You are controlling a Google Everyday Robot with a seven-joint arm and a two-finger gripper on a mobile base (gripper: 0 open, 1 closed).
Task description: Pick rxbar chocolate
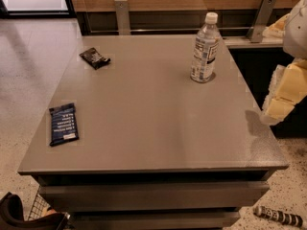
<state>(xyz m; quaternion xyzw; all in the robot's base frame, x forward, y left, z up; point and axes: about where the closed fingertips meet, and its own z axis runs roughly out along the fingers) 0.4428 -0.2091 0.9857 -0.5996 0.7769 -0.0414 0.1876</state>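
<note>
The rxbar chocolate is a dark blue bar wrapper with white text lying flat near the left front edge of the grey table. A smaller black crinkled wrapper lies near the table's far left corner. My gripper shows as a pale yellow and white shape at the right edge of the view. It sits just off the table's right side, far from the dark blue bar and holding nothing that I can see.
A clear water bottle with a white cap stands upright at the far right of the table. A wooden wall with metal brackets runs behind. A wire basket and a dark striped object lie on the floor in front.
</note>
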